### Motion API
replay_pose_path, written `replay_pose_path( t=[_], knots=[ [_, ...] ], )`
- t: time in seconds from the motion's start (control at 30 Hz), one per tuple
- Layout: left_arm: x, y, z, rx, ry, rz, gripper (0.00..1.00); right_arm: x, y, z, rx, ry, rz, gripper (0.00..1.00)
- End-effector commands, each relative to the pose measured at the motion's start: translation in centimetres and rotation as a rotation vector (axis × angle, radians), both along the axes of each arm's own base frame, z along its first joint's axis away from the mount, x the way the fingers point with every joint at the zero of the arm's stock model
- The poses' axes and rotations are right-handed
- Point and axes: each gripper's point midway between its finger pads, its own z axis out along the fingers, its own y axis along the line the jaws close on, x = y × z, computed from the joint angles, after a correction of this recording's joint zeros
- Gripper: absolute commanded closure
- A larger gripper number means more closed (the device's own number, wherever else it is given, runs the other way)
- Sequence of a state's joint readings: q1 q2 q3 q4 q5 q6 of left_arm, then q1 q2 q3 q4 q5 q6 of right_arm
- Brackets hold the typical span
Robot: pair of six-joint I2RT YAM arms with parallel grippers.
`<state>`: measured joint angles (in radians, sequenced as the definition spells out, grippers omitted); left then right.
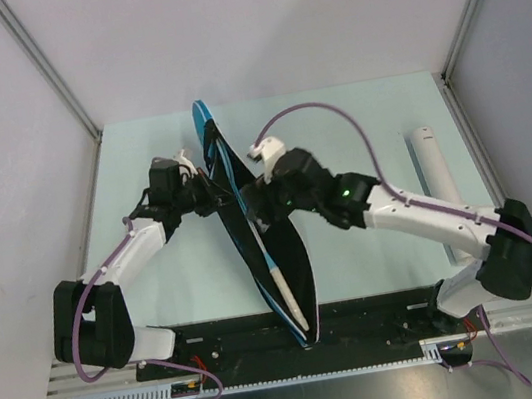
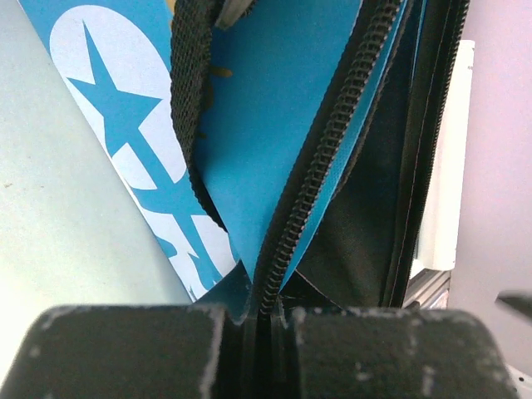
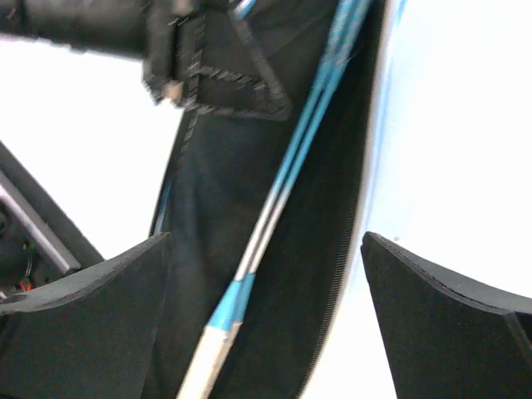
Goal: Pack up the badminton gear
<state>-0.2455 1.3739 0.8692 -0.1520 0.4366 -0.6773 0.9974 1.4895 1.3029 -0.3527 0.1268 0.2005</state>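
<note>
While the left tool (image 2: 258, 345) pinches the black zipper edge (image 2: 309, 179) of the blue fabric racket bag (image 1: 293, 256) lying mid-worktop (image 1: 184, 288), the right tool (image 3: 266, 287) gapes wide over the white-handled light-blue rackets (image 3: 278, 191) inside, and the long white tube (image 1: 433, 168) lies far right.

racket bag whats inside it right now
Blue racket shafts run down the racket bag's dark interior, a white handle at its near end. The racket heads are hidden by the bag.
</note>
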Motion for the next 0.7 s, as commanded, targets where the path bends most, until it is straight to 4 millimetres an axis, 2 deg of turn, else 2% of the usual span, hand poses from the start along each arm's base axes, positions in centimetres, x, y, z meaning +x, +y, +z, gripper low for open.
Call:
replay_pose_path(
  t=[0.0,0.03,0.1,0.13,0.23,0.27,0.37,0.47,0.57,0.6,0.67],
  knots=[
    [-0.2,-1.2,4.0,-0.090,-0.087,-0.054,1.00,3.6,-2.9,0.0,0.125,0.029,0.021,0.00],
    [-0.3,-1.2,4.1,-0.091,-0.089,-0.052,1.00,3.6,-3.4,-0.8,0.144,0.051,0.037,0.00],
    [-0.4,-1.1,4.3,-0.095,-0.088,-0.048,1.00,3.5,-2.9,-1.0,0.205,0.075,0.113,0.00],
    [-0.4,-1.2,4.3,-0.103,-0.080,-0.041,1.00,3.2,-2.4,-2.4,0.205,0.113,0.145,0.00],
    [-0.4,-1.6,4.6,-0.123,-0.062,-0.038,1.00,1.8,-0.5,-3.2,0.263,0.155,0.237,0.00],
    [-0.3,-1.6,4.7,-0.125,-0.061,-0.030,1.00,1.7,0.1,-3.3,0.291,0.144,0.251,0.00],
    [-0.1,-1.5,4.9,-0.138,-0.038,0.021,1.00,-0.8,2.3,-2.7,0.346,0.178,0.339,0.00],
    [0.4,-1.1,4.8,-0.122,-0.004,0.102,1.00,-2.2,3.9,-1.9,0.399,0.205,0.341,0.00],
    [0.9,-0.8,4.8,-0.066,0.031,0.180,0.99,-2.6,4.9,-2.0,0.398,0.206,0.284,0.00],
    [0.4,-0.9,4.1,-0.034,0.076,0.194,1.00,-1.9,4.8,-2.1,0.390,0.184,0.235,0.00],
    [1.0,-0.7,4.8,-0.010,0.067,0.240,1.00,-1.7,4.9,-3.3,0.324,0.155,0.163,0.00]
  ],
)
